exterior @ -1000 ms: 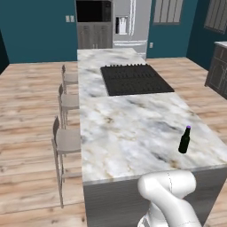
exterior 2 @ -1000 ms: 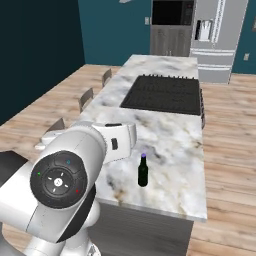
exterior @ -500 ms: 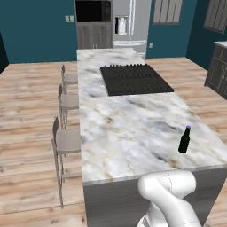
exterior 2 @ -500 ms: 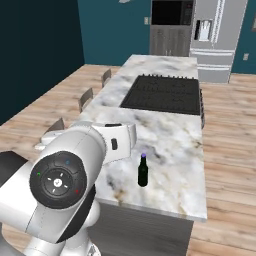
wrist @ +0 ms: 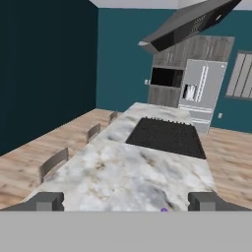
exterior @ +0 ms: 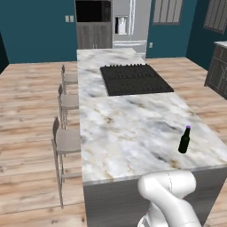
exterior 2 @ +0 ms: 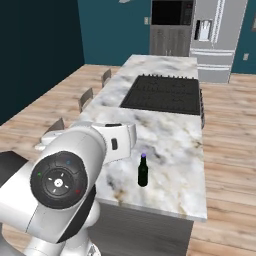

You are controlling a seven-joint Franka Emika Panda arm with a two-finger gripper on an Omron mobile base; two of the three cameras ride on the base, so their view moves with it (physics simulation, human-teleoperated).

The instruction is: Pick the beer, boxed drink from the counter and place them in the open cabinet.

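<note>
While the pincer [wrist: 126,201] hangs spread and empty, the first pick is not yet begun.
On the table [exterior: 128,128] the beer [exterior: 184,140] stands upright near the near right corner, apart from the black cooktop [exterior: 134,79]. I judge the arm, folded high and looking level along the marble, must next tip down and reach over the purple cap.
</note>
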